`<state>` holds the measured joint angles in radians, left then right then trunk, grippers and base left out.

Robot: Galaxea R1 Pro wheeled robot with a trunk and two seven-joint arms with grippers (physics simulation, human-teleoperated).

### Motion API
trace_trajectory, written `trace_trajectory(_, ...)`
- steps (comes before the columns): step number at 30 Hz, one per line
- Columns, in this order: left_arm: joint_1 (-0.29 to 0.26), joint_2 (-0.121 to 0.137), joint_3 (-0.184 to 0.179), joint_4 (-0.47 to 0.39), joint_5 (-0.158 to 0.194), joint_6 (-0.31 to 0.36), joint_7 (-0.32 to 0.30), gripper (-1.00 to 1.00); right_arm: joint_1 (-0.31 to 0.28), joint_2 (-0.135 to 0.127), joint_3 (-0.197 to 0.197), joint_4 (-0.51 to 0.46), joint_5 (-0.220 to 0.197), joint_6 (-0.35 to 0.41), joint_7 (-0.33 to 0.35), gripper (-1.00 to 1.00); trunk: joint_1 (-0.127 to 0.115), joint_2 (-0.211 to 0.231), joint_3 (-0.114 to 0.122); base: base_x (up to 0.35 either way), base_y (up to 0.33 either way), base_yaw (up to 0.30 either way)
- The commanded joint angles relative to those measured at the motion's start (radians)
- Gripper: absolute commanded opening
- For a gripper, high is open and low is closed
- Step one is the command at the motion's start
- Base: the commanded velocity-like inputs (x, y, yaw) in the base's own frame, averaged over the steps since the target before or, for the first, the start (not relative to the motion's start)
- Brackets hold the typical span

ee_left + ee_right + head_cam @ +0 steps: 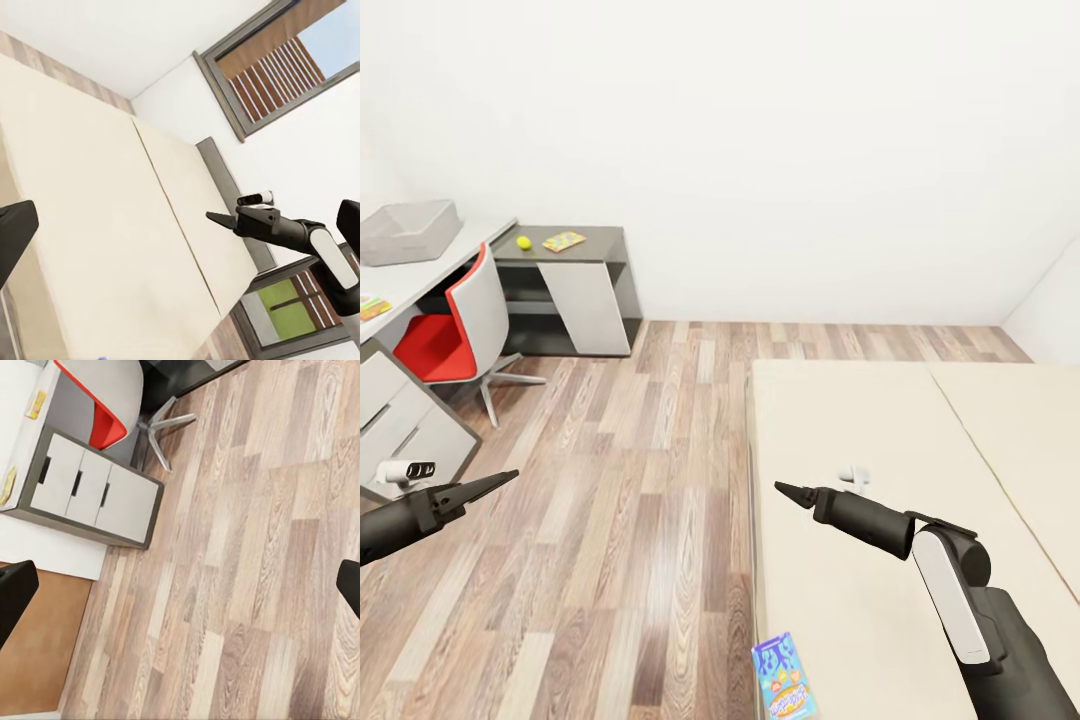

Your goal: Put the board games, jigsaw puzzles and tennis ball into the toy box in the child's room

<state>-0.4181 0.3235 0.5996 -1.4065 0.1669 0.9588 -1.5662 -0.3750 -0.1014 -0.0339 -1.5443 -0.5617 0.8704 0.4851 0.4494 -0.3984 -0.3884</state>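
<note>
One board game (785, 678) sits right at the near edge of the bed (880, 460), a flat box with a blue and purple cover and some yellow and orange cartoon art on it, lying face up on the plain cream mattress. Over on the desk (420, 275) there's the toy box (408, 230), a grey mesh-looking bin, and on the lower side table (595, 242) the little yellow-green tennis ball (524, 242) sits just beside a flat colourful puzzle or game (564, 241), can't tell which. A red and white swivel chair (455, 335) is tucked in at the desk. Both arms hang out over the wood floor (630, 500) and bed holding nothing; left gripper (500, 479) and right gripper (785, 490) both look wide open.
</note>
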Motion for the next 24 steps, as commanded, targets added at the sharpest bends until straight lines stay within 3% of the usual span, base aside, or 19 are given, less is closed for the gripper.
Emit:
trace_trajectory(1, -0.001, 0.0, 0.0, 0.0, -0.001, 0.011, -0.005, 1.0, -0.001, 0.0, -0.001, 0.0, 0.002, 0.006, 0.004, 1.0, 0.001, -0.002, 0.0, 0.0, 0.0, 0.0)
trace_trajectory(24, -0.001, 0.0, 0.0, 0.0, 0.0, 0.011, -0.005, 1.0, -0.001, 0.0, -0.002, 0.0, 0.002, 0.006, 0.004, 1.0, 0.001, -0.002, 0.038, 0.0, 0.0, 0.0)
